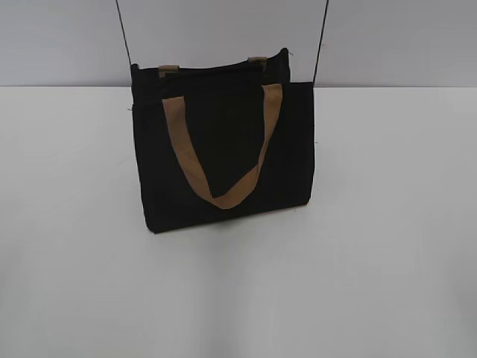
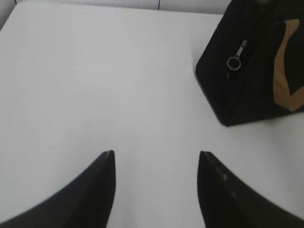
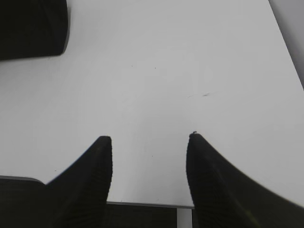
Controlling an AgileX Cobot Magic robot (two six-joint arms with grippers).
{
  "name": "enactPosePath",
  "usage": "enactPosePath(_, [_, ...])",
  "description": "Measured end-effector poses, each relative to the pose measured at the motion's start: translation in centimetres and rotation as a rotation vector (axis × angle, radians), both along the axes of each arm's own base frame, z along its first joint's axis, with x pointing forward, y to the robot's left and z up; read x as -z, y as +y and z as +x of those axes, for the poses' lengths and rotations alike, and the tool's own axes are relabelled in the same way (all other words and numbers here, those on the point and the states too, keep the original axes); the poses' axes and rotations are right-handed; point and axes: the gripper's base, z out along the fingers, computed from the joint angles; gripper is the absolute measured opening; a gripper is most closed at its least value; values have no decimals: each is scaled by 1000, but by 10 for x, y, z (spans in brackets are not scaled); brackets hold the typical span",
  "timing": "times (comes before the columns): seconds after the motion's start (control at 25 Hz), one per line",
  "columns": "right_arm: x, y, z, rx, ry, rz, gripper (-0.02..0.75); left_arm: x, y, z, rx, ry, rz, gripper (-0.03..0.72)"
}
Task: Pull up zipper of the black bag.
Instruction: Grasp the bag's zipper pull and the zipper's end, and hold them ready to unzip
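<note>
A black bag [image 1: 223,145] with tan handles stands upright on the white table, held up by two thin black strings at its top corners. In the left wrist view the bag [image 2: 251,80] is at the upper right, and a metal zipper pull with a ring [image 2: 235,59] hangs on its side. My left gripper [image 2: 156,154] is open and empty over bare table, well short of the bag. In the right wrist view a corner of the bag [image 3: 32,26] shows at the upper left. My right gripper [image 3: 148,138] is open and empty near the table's front edge. Neither gripper shows in the exterior view.
The white table [image 1: 387,246] spreads around the bag. Its front edge [image 3: 142,204] shows at the bottom of the right wrist view. A grey wall [image 1: 387,37] stands behind the table.
</note>
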Motion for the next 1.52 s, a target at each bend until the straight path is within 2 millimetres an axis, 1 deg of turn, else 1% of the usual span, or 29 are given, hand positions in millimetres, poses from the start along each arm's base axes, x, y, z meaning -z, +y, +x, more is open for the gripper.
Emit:
enactPosePath(0.12, [0, 0, 0, 0, 0, 0, 389, -14, 0, 22, -18, -92, -30, 416])
enactPosePath(0.2, [0, 0, 0, 0, 0, 0, 389, -21, 1, 42, -36, -135, -48, 416])
enactPosePath(0.32, [0, 0, 0, -1, 0, 0, 389, -28, 4, 73, -66, -192, -53, 416])
enactPosePath(0.44, [0, 0, 0, -1, 0, 0, 389, -27, 7, 104, -101, -277, -36, 416])
enactPosePath(0.56, [0, 0, 0, -1, 0, 0, 389, -13, 11, 131, -143, -331, -26, 416])
enactPosePath(0.68, [0, 0, 0, -1, 0, 0, 389, 10, 13, 152, -170, -321, -23, 416])
enactPosePath(0.76, [0, 0, 0, -1, 0, 0, 389, 27, 10, 165, -164, -290, -27, 416])
enactPosePath(0.8, [0, 0, 0, -1, 0, 0, 389, 34, 7, 168, -152, -279, -32, 416])
enactPosePath(0.96, [0, 0, 0, -1, 0, 1, 389, 45, -10, 183, -88, -300, -53, 416])
enactPosePath(1.08, [0, 0, 0, -1, 0, 1, 389, 59, -24, 189, -29, -247, -64, 416])
enactPosePath(1.2, [0, 0, 0, -1, 0, 1, 389, 76, -32, 194, 53, -221, -25, 416])
enactPosePath(1.36, [0, 0, 0, -1, 0, 1, 389, 96, -39, 206, 197, -203, 54, 416])
enactPosePath(1.52, [0, 0, 0, -1, 0, 1, 389, 118, -41, 218, 242, -181, 52, 416])
